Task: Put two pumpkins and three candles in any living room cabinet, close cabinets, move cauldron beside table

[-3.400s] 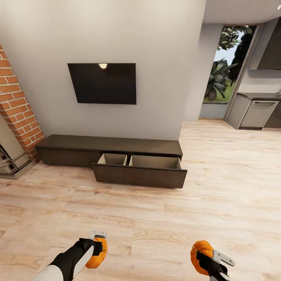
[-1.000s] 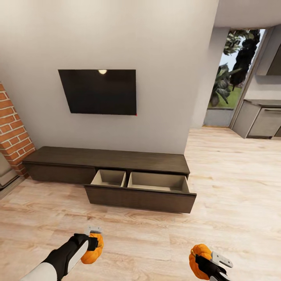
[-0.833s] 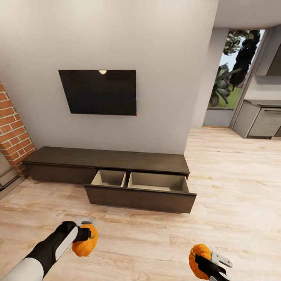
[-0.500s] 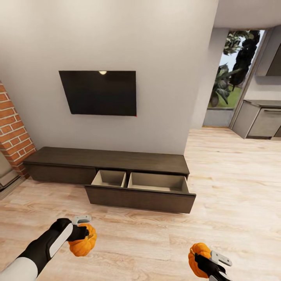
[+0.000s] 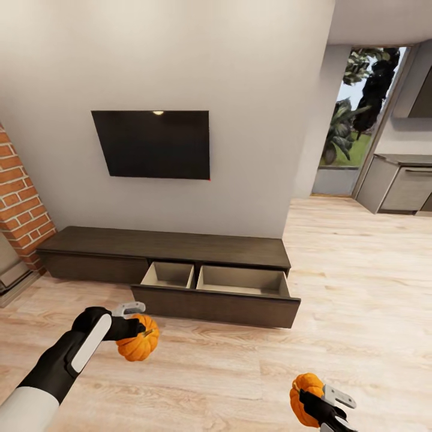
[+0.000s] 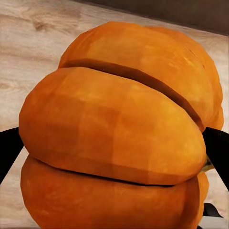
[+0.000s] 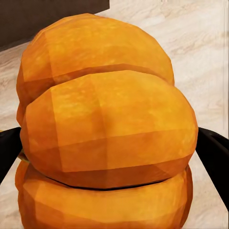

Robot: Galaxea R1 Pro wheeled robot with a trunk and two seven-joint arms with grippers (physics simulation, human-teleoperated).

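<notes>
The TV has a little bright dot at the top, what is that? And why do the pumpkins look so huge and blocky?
Head view: the dot on the TV is glare, probably a lamp reflected in the dark screen. Left wrist view: the pumpkin sits right against the camera, so its flat rendered facets show. Right wrist view: the other pumpkin looks the same, with the floor beyond soft.

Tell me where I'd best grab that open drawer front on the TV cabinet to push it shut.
A judgement: the drawer front is flat and handleless, so there is nothing to pinch. Come from the room side and press its broad face near the middle, or hook the fingers over its exposed top edge, since the drawer stands pulled out of the cabinet.
</notes>
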